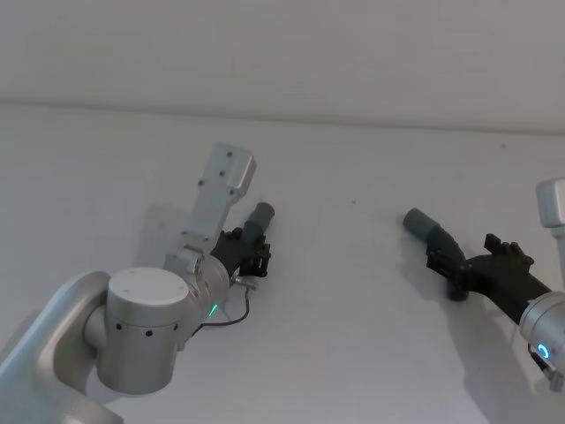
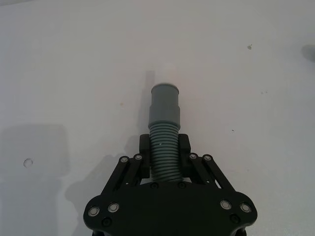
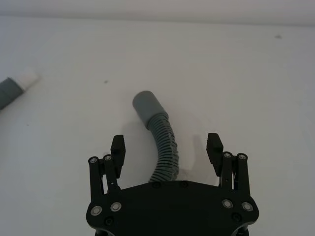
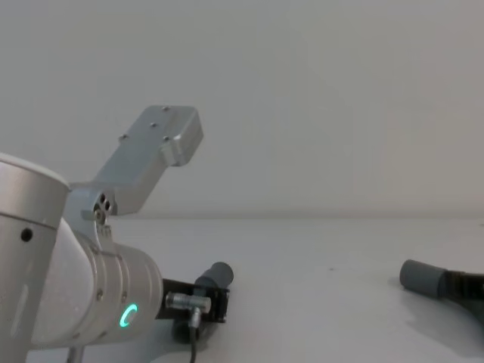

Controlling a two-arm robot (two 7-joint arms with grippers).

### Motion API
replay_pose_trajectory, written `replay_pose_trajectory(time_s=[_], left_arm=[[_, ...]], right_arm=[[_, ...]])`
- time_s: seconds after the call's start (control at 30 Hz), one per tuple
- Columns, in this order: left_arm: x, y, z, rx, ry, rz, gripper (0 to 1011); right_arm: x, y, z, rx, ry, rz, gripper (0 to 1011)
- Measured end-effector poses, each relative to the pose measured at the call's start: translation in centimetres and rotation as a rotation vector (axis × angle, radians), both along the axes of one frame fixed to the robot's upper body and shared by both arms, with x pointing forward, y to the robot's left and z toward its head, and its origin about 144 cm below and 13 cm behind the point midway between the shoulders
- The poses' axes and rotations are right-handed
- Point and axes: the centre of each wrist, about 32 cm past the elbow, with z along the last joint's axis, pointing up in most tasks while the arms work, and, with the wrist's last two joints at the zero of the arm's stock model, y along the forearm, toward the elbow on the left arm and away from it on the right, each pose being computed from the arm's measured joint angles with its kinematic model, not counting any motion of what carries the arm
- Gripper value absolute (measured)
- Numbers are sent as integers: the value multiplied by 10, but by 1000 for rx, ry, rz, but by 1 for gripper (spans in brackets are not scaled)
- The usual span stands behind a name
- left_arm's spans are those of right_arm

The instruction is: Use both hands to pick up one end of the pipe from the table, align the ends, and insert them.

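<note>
the left gripper (image 2: 165, 145) is over the left part of the white surface (image 1: 353, 353). its fingers (image 2: 144, 147) are closed on the pipe (image 2: 165, 164) and pinch the ribbed body from both sides, just behind the first cuff (image 2: 165, 105). this cuff is smooth, grey and round, and a short white sleeve (image 2: 165, 76) comes out of its front. in the chest view the first cuff points away from the robot and tilts a little upward, so that its open end is higher than the fingers.

the right gripper (image 3: 166, 142) is over the right part of the surface, well apart from the left one. its fingers (image 3: 118, 150) are spread wide, one on each side of the bent ribbed piece (image 3: 167, 147), and they do not touch it. the piece passes between them, curves, and ends in the second cuff (image 3: 146, 105), which is also smooth and grey. this cuff is low over the surface, and i cannot tell if it rests on it. in the head view the second cuff points toward the left arm's side. the two cuffs are not joined, and a wide bare part of the surface lies between them.
</note>
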Motion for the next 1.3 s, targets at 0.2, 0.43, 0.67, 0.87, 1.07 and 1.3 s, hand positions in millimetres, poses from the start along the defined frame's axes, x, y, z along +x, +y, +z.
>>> replay_pose_trajectory(time_s=[0.2,0.43,0.67,0.87,1.07,1.3], left_arm=[[0,0,0,0,0,0,325],[0,0,0,0,0,0,325],[0,0,0,0,0,0,325],[0,0,0,0,0,0,325],[0,0,0,0,0,0,325],[0,0,0,0,0,0,325]], right_arm=[[6,-4,1,0,32,-2,1004],[12,-7,1,1,52,11,1004],[17,-9,0,3,63,30,1004],[19,-9,0,5,73,38,1004],[22,-8,0,10,83,42,1004],[23,-7,-1,13,93,46,1003]])
